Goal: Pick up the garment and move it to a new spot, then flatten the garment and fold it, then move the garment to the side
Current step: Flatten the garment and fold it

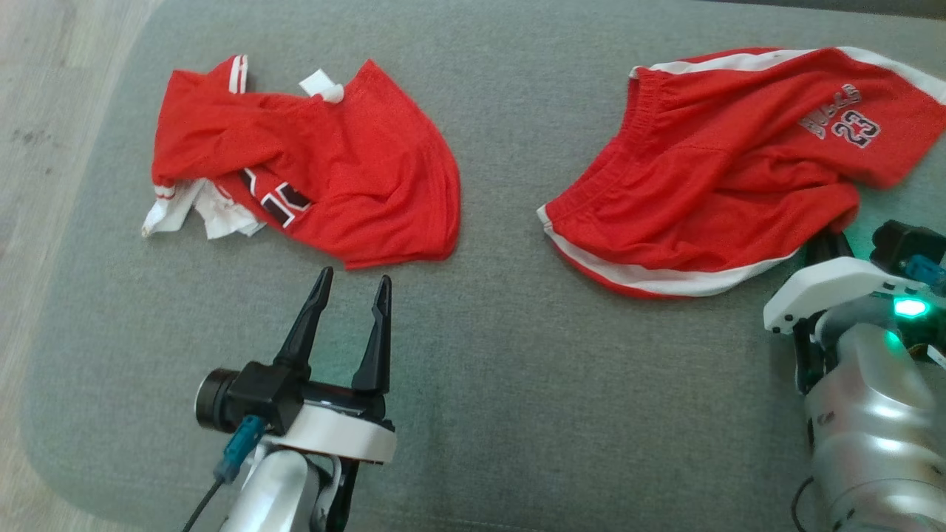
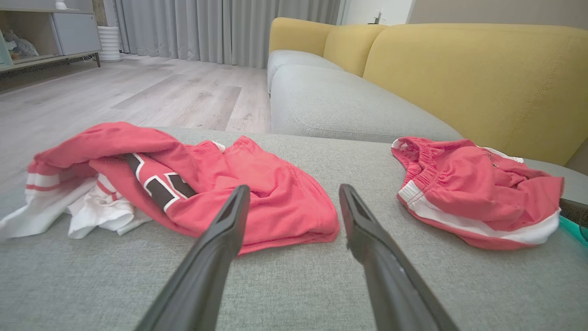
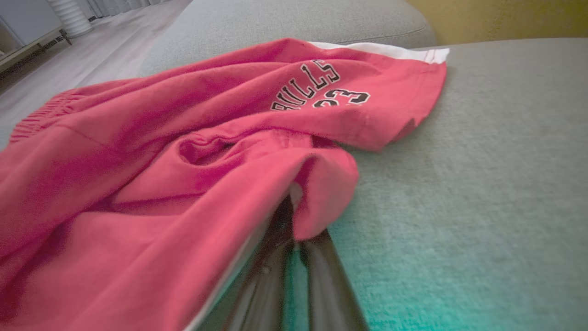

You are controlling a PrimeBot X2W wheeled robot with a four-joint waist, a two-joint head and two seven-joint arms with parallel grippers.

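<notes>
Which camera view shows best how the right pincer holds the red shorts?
The right wrist view: the right pincer is shut on a fold of the red shorts, seen from close. The head view shows its dark fingers going under the shorts' hem, small. The left wrist view shows the shorts from a distance.

The red shorts (image 3: pixel 183 138) carry "BULLS" above "23" (black, white-edged); lettering on the red jersey (image 1: pixel 355 170) is folded and unreadable.

Red white-trimmed shorts (image 1: pixel 709 170) and jersey (image 1: pixel 355 170), grey cushion (image 1: pixel 517 384).
</notes>
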